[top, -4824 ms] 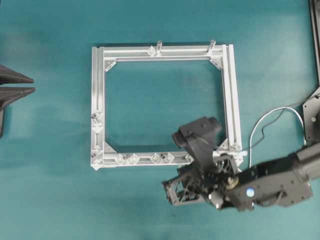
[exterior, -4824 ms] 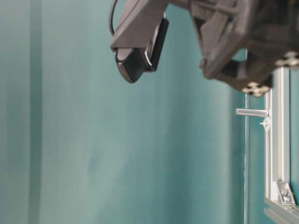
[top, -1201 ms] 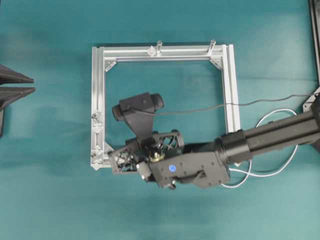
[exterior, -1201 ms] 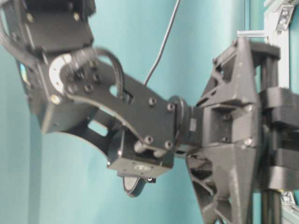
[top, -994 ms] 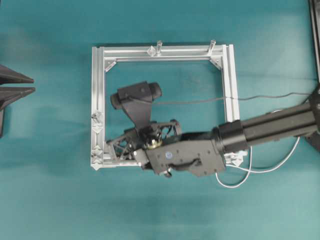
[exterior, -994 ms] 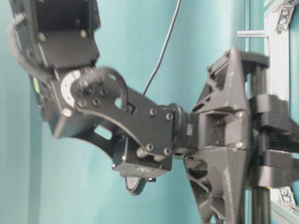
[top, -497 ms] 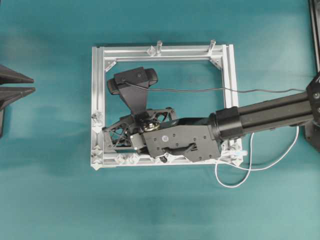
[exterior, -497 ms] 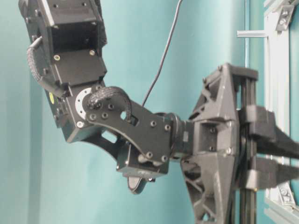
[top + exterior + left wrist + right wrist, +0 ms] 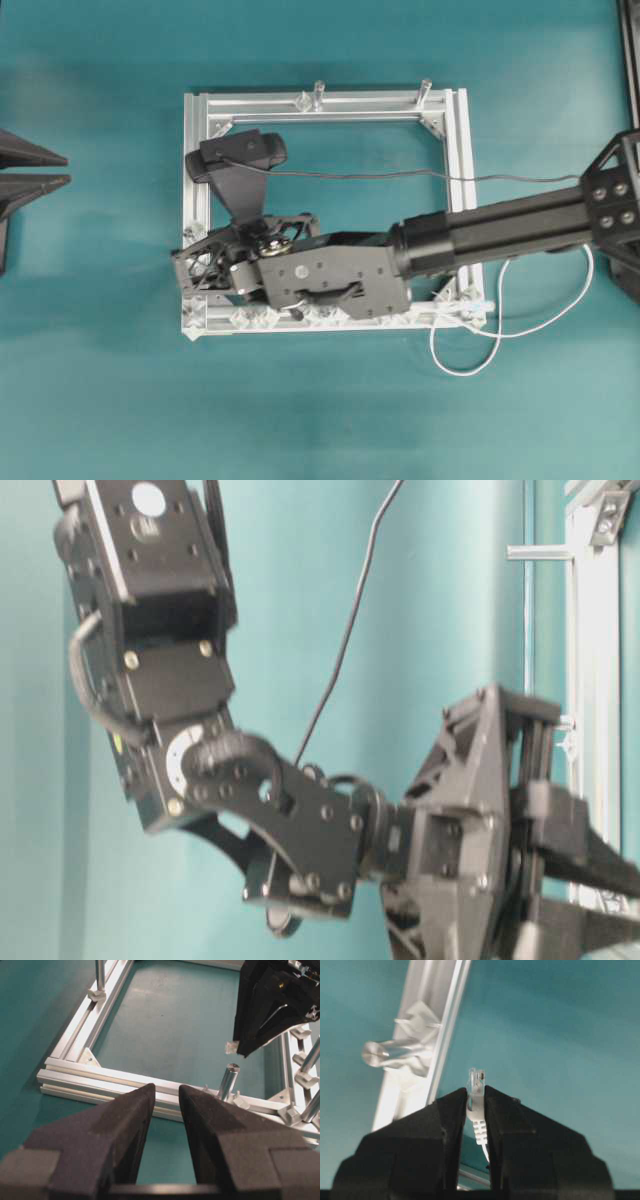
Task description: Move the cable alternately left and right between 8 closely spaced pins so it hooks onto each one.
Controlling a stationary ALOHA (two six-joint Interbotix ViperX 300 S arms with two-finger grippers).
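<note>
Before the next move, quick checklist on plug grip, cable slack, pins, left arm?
1. Plug held: ok, the right gripper is shut on it, tip sticking out.
2. Cable slack: ok, a loose loop lies off the frame's right corner.
3. Cable hooked on the pins: cannot tell, the arm covers most of that rail.
4. Left gripper clear: ok, open and empty, outside the frame.
5. Plug orientation: ok, roughly level between the pads.

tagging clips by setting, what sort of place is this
Probably a robotics lab test bench: a plain teal tabletop, a square aluminium rail frame as a practice fixture, and a black robot hand pinching a thin white cable's plug.
</note>
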